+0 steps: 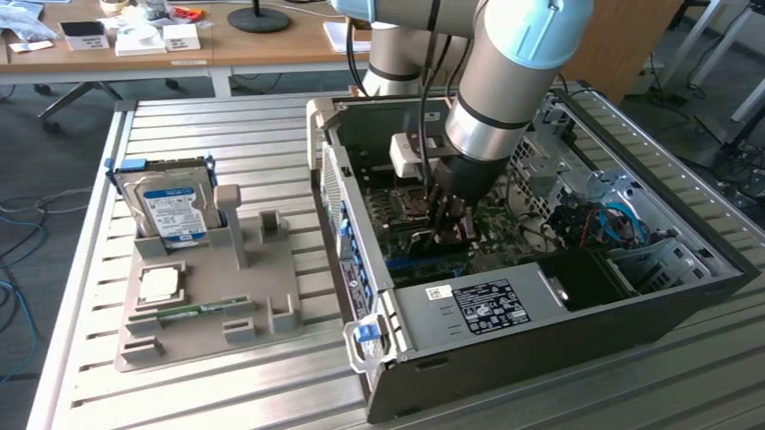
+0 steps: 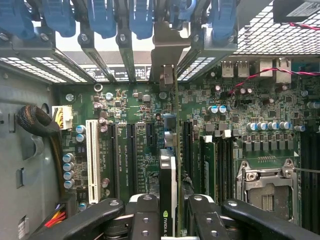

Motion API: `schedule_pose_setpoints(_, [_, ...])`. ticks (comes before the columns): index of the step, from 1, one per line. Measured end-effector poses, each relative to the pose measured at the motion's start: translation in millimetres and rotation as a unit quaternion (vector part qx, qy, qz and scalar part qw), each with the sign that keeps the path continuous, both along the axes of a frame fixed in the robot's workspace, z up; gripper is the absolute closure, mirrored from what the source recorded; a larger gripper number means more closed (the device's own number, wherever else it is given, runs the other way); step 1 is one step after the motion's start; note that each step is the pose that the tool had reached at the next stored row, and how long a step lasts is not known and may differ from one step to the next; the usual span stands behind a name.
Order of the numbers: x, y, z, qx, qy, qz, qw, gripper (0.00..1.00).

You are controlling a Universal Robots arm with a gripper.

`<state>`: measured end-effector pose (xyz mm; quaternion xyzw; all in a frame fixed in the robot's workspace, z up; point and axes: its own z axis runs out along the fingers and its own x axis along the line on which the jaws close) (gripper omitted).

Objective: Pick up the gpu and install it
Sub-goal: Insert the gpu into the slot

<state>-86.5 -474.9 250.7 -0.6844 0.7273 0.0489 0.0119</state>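
One gpu (image 2: 168,175) gripped edge-on by gripper (image 2: 169,220) jaws inside computer case (image 1: 502,358), above motherboard (image 2: 135,145) slots. Installation step underway. Next move: needs straight, aligned descent into slot, bracket meeting rear opening.

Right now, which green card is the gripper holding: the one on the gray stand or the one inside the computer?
The one inside the computer: the gpu, standing on edge between the gripper fingers over the motherboard.

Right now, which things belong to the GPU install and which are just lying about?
In the job:
- gpu, held edge-on in the tool
- motherboard inside the open computer case

Lying about:
- hard drive upright in the grey holder
- memory stick
- processor chip
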Motion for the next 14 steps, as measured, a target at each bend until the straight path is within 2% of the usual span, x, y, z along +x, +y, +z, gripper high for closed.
schedule_pose_setpoints(2, [0.1, 0.0, -0.2, -0.0013, -0.0001, 0.0, 1.0, 0.73])
schedule_pose_setpoints(5, [0.0, 0.0, -0.1, -0.005, 0.0, 0.0, 1.0, 0.73])
schedule_pose_setpoints(11, [-0.3, -0.1, -1.7, -0.0057, -0.0001, 0.0, 1.0, 0.73])
schedule_pose_setpoints(14, [-0.4, 0.0, -3.0, -0.0051, -0.0003, 0.0, 1.0, 0.73])
